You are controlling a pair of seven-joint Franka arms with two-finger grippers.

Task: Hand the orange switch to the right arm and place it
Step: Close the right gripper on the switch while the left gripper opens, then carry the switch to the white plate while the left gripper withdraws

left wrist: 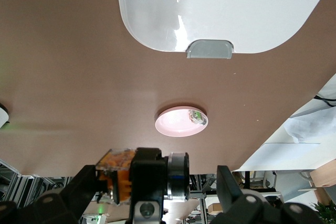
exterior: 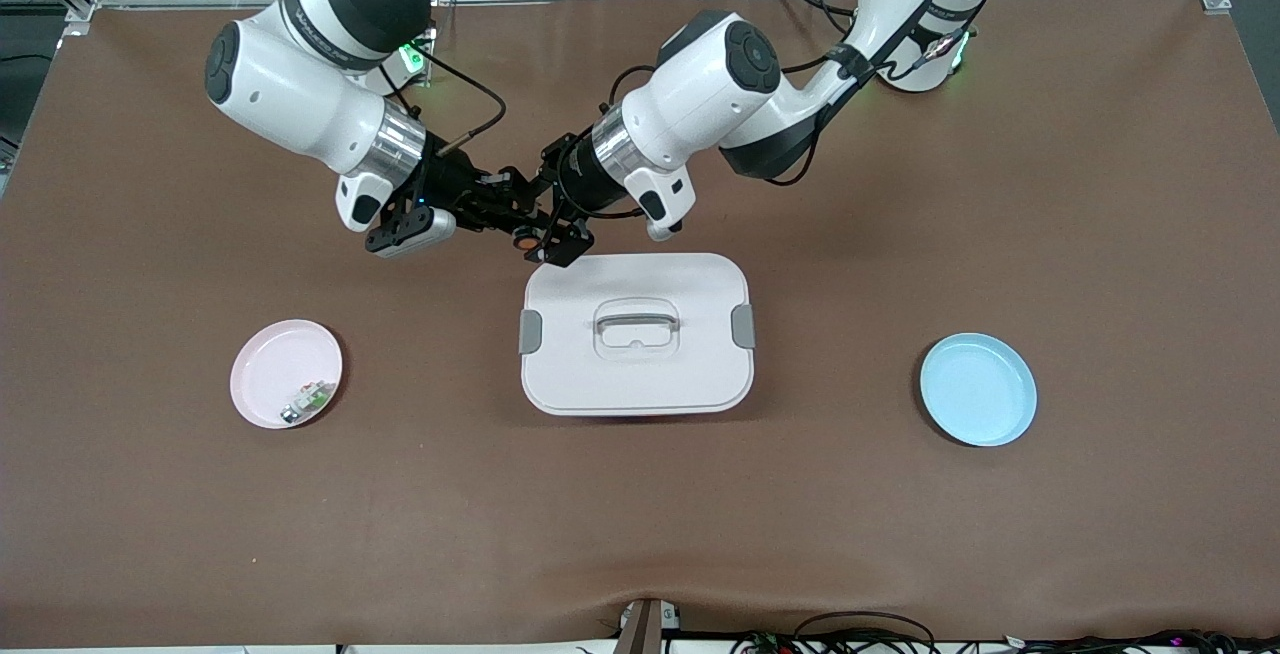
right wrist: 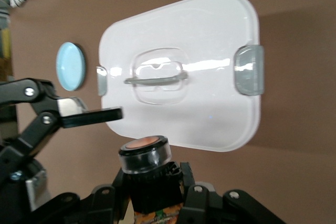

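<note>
The orange switch, a stubby black body with a round orange face, hangs in the air over the table just off the white lidded box. My right gripper is shut on its black body; the right wrist view shows the switch between that gripper's fingers. My left gripper is open around the same switch. In the left wrist view its fingers stand wide apart on either side of the switch, with a gap showing at the switch's face end.
The white box with grey clips also shows in both wrist views. A pink plate holding a small green-and-white part lies toward the right arm's end. A blue plate lies toward the left arm's end.
</note>
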